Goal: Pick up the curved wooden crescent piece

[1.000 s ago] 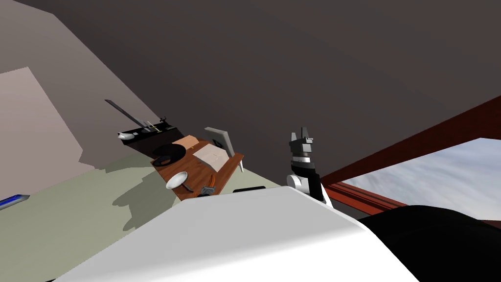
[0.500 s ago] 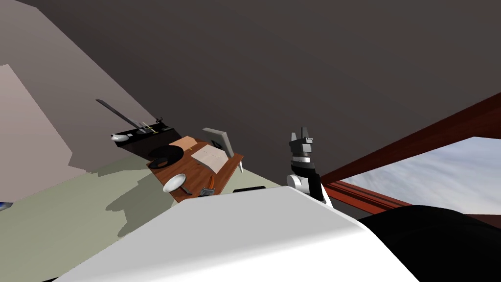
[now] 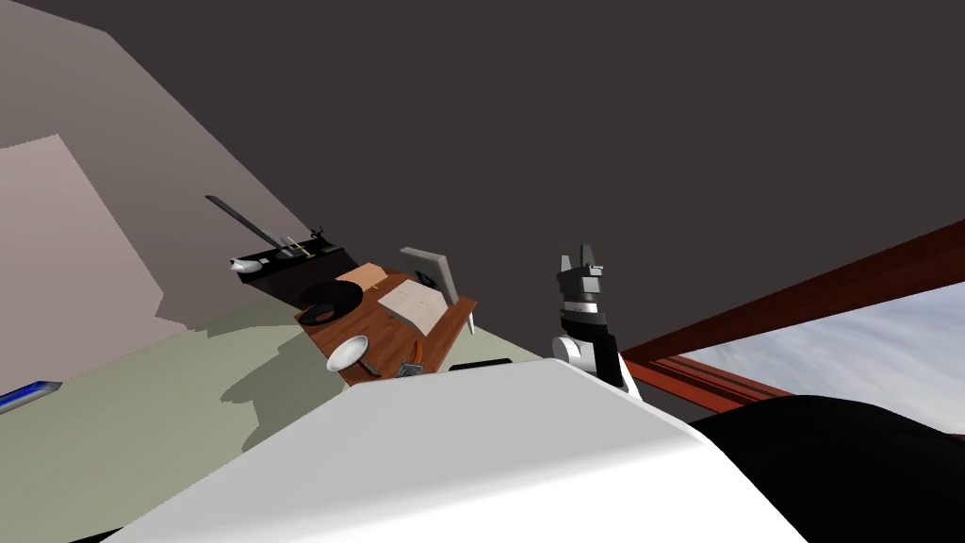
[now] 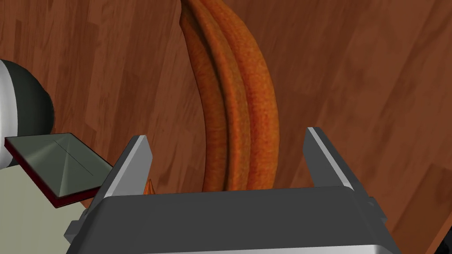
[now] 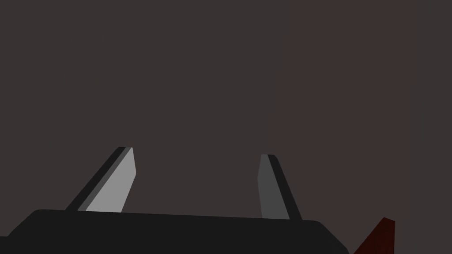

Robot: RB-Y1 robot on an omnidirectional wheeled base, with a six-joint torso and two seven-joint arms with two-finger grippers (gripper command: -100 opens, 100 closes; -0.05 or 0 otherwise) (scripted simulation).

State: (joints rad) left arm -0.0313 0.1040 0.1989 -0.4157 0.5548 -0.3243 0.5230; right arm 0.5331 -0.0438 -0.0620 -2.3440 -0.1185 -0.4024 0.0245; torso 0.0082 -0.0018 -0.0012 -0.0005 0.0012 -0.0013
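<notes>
The curved crescent piece (image 4: 238,106) is orange-brown with ridges along its length and lies on a brown wooden table top (image 4: 375,88). My left gripper (image 4: 227,134) is open just over it, one finger on each side of the piece with a gap at both sides. In the head view the crescent (image 3: 413,355) lies near the table's near corner. My right gripper (image 3: 584,267) is raised to the right of the table, and its fingers (image 5: 121,176) stand open with nothing between them.
A flat grey tile with a dark red edge (image 4: 53,161) lies by the left finger at the table's edge, pale green floor below it. On the table (image 3: 391,330) are a white bowl (image 3: 346,351), a black ring (image 3: 330,297), a pale sheet (image 3: 412,304) and an upright grey board (image 3: 432,269).
The head camera has swung, so the table sits slightly further right and lower in the picture than half a second ago. The right arm keeps its pose.
</notes>
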